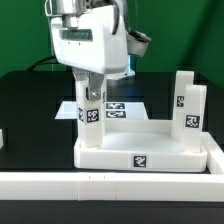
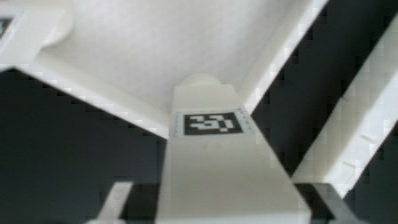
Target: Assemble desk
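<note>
The desk slab (image 1: 140,150), white with a raised rim and a tag on its front edge, lies in the middle of the black table. Two white legs (image 1: 183,92) (image 1: 195,115) stand upright at its right end in the exterior view. My gripper (image 1: 90,92) is shut on a third tagged leg (image 1: 91,112) and holds it upright at the slab's left near corner. In the wrist view this leg (image 2: 217,140) sits between my fingers (image 2: 118,200), and the slab (image 2: 160,40) lies beyond its tip. Whether the leg touches the slab I cannot tell.
The marker board (image 1: 120,107) lies flat behind the slab. A long white rail (image 1: 110,186) runs along the table's front, just before the slab. A small white part (image 1: 2,140) shows at the exterior view's left edge.
</note>
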You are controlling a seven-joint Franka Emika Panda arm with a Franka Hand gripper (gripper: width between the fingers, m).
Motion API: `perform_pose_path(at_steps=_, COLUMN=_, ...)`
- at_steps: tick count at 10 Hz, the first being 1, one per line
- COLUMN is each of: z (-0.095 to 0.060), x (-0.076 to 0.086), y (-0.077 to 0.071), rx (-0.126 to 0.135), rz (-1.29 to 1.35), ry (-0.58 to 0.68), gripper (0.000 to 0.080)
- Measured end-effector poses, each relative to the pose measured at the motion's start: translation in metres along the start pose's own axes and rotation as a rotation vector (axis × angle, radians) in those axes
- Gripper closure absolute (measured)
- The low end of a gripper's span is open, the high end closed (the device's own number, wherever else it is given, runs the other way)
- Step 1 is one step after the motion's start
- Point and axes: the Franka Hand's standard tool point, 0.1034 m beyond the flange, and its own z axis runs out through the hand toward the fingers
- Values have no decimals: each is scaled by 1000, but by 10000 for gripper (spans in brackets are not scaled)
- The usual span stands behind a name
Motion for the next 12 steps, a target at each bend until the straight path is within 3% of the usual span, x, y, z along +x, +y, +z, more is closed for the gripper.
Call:
perform_pose_path(at_steps=3, z=0, x=0, y=0, rx=0, rz=8, ry=0, gripper=503)
perform_pose_path(at_steps=4, z=0, x=0, y=0, rx=0, rz=-28, ry=0, gripper=298)
perform_pose_path(at_steps=5, z=0, x=0, y=0, rx=-1, rz=-71, ry=0, gripper=197)
perform_pose_path(at_steps=6, z=0, x=0, y=0, rx=-2, rz=-189, ry=1, gripper=161)
perform_pose_path(at_steps=12, z=2, x=-10, y=-4, rx=-14, rz=-789, ry=4, gripper=150)
